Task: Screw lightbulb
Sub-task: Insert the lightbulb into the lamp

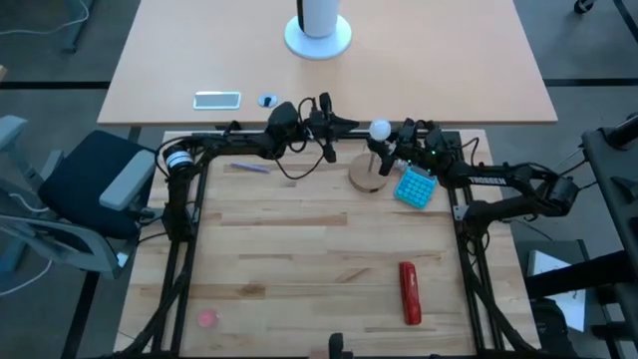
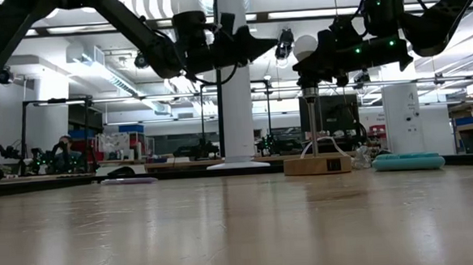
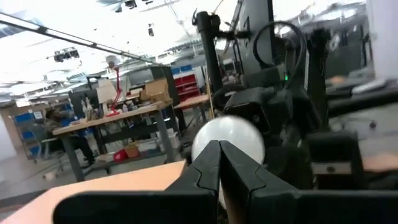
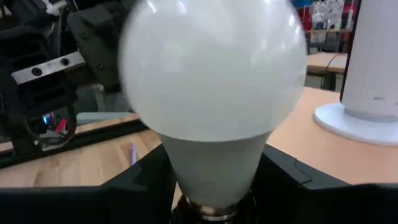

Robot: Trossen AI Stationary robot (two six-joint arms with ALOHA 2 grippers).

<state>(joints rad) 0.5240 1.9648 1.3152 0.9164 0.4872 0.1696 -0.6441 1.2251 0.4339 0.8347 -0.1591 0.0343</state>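
White frosted lightbulb (image 4: 211, 81), round-topped, sits upright between the right gripper's (image 4: 211, 180) parted fingers; left gripper (image 3: 219, 163) closed empty

lightbulb (image 4: 211, 81): frosted matt white, metal screw end | table (image 1: 299, 259): pale wood planks, smooth | disc base (image 1: 365, 176): light wood | calculator (image 1: 414, 186): blue plastic | gripper fingers (image 3: 211, 171): matt black plastic
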